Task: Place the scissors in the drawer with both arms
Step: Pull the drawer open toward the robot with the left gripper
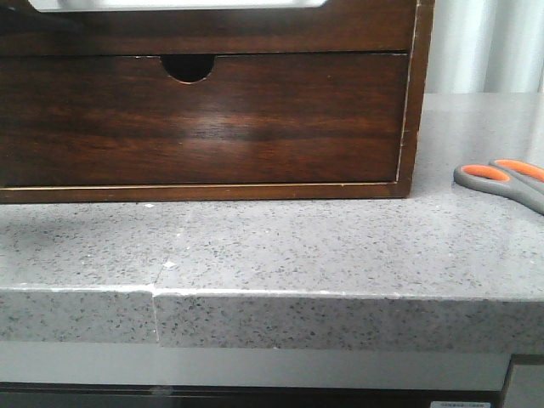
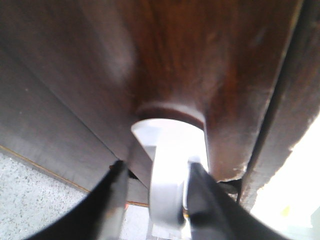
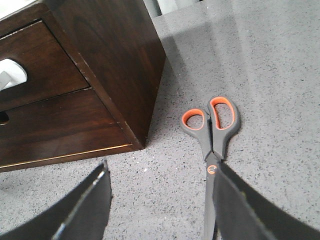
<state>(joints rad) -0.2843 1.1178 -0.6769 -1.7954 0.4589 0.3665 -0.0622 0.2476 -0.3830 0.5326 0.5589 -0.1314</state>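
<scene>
The scissors (image 1: pixel 507 180) lie flat on the counter at the far right, grey handles with orange loops, partly cut off by the front view's edge. In the right wrist view the scissors (image 3: pixel 215 130) point their blades toward my right gripper (image 3: pixel 160 200), which is open just above the counter; one finger (image 3: pixel 240 205) overlaps the blades. The drawer (image 1: pixel 204 34) is the upper brown band with a white patch (image 3: pixel 11 74), and it sits closed. My left gripper (image 2: pixel 157 200) is close against the dark wood, open, its fingers either side of a white rounded piece (image 2: pixel 167 150). One finger (image 2: pixel 207 200) touches that piece.
The dark wooden cabinet (image 3: pixel 120 55) stands on a speckled grey stone counter (image 1: pixel 280 246). Below the drawer is a taller drawer front (image 1: pixel 204 119) with a semicircular notch. The counter's front edge (image 1: pixel 272 293) runs across the front view.
</scene>
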